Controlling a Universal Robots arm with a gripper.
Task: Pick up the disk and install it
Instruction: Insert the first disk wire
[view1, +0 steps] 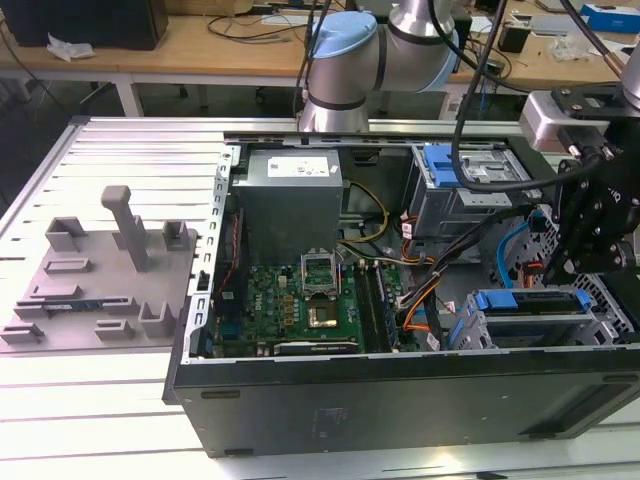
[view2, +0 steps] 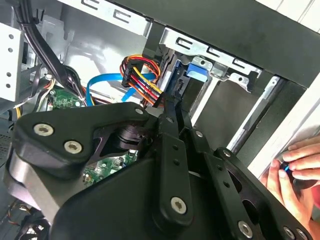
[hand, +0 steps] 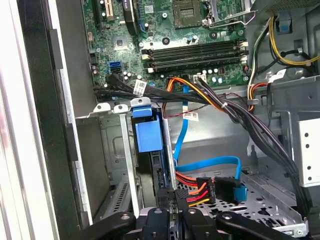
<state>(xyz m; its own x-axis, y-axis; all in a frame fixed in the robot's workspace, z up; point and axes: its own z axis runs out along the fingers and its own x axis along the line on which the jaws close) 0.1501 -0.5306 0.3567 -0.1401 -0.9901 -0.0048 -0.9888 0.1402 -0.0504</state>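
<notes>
The disk (hand: 159, 172) stands edge-on in a slot of the grey drive cage (hand: 117, 150), and its blue carrier tab (hand: 148, 131) is at the end away from me. My gripper (hand: 176, 199) is at the disk's near end, fingers drawn close on its edge. In the second wrist view the black fingers (view2: 169, 145) converge at the gripper (view2: 172, 107), just short of the blue carrier (view2: 194, 74). In the exterior view the gripper (view1: 565, 268) hangs at the right end of the cage (view1: 600, 320), where the disk (view1: 530, 300) lies in its blue frame.
The open computer case (view1: 400, 400) holds a motherboard (view1: 300, 300), a power supply (view1: 290, 200) and a second cage with a blue latch (view1: 445, 165). Orange, black and blue cables (hand: 210, 187) run beside the slot. A person's hands hold a small dark thing beyond the case edge.
</notes>
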